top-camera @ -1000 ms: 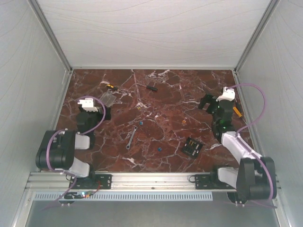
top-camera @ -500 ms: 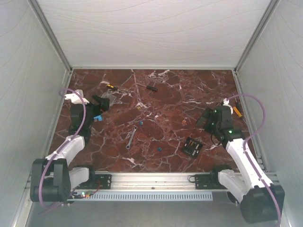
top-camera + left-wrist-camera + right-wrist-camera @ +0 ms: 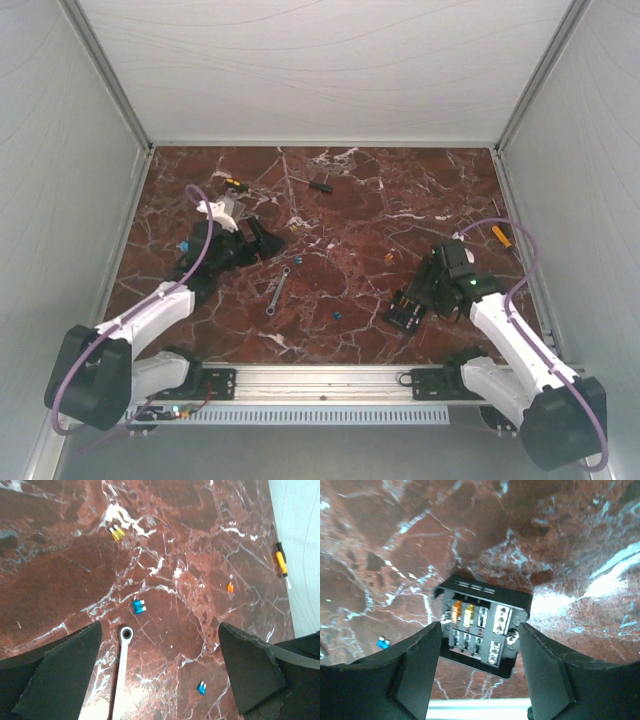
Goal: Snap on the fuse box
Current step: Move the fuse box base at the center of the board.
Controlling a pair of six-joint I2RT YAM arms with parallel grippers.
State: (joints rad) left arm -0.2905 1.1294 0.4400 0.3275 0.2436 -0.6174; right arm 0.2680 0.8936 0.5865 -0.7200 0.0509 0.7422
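The fuse box is a small black box lying open side up on the marble table near the front right. In the right wrist view the fuse box shows an orange and a yellow fuse in its top row. My right gripper is open just above it, one finger on each side; I cannot tell whether they touch it. My left gripper is open and empty over the table's left middle. In the left wrist view the left gripper frames the silver wrench. The clear cover is partly visible at the back left.
A silver wrench lies centre-left, also under the left gripper. Loose blue fuses, a yellow fuse and an orange fuse are scattered. Screwdrivers lie at the back and the right wall.
The left arm swung from the far left toward the table's middle, near the wrench. The right arm came forward and down from the right wall until its open fingers bracket the fuse box.
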